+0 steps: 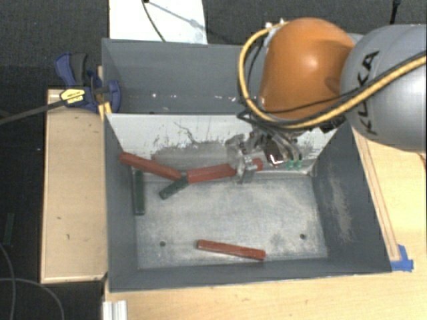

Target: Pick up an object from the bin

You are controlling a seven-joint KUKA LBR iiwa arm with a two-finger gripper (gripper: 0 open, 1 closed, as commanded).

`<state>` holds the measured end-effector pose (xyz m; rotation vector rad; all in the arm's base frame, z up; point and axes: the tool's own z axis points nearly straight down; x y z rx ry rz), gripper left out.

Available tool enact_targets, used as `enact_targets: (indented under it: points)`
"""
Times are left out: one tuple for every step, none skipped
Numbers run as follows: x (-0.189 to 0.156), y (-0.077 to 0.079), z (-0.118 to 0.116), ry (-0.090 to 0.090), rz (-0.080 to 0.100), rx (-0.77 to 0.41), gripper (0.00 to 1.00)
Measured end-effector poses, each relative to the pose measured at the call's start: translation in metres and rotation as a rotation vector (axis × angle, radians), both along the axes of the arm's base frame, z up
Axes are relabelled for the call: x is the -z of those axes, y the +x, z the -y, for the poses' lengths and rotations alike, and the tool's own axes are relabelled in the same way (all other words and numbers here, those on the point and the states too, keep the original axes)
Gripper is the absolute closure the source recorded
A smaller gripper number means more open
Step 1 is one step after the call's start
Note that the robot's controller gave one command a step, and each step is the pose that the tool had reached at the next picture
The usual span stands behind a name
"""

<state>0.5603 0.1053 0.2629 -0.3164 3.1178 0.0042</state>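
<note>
Sitting low at back wall of bin (347, 212), right of centre: jaws, under orange wrist cover (303, 65). Jaws meet right end of red stick (210, 174), which lies flat along back edge of bin floor. Can't tell if jaws open, closed or gripping it. Stick's left end touches 2nd, longer red stick (150, 167), angled up-left. Short dk green stick (173, 189) just below that junction. Another dk green stick (138, 192) along left wall. 3rd red stick (230, 249) alone nr front, well apart.
</note>
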Motion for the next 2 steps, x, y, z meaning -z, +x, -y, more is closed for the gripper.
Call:
enact_targets:
  points:
    - [0.0007,-0.0196,0.0516,-0.003,-0.007,0.166,1.00]
    - [0.0005,-0.0192,0.0501,-0.002,-0.006,0.162,0.00]
